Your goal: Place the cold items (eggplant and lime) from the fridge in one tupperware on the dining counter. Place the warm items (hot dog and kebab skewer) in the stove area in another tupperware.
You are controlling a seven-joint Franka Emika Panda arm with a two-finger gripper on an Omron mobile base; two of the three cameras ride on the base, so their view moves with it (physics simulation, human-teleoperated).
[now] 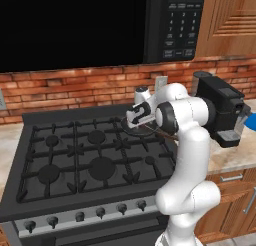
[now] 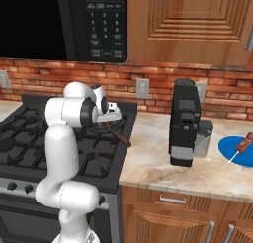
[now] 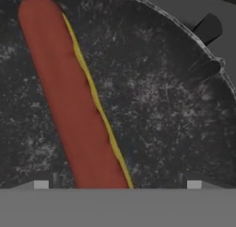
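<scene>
Hot dog (image 3: 73, 101), w/ mustard stripe, lies 11-to-6 o'clock in dark pan (image 3: 161, 106): likely soft, light, greasy; released gripper (image 3: 117, 184) should pinch mid-length, across it.

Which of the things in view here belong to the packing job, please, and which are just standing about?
Part of the job:
- hot dog, lying in the pan under the open gripper
- kebab skewer on the blue plate

Just standing about:
- coffee machine on the counter
- microwave above the stove
</scene>
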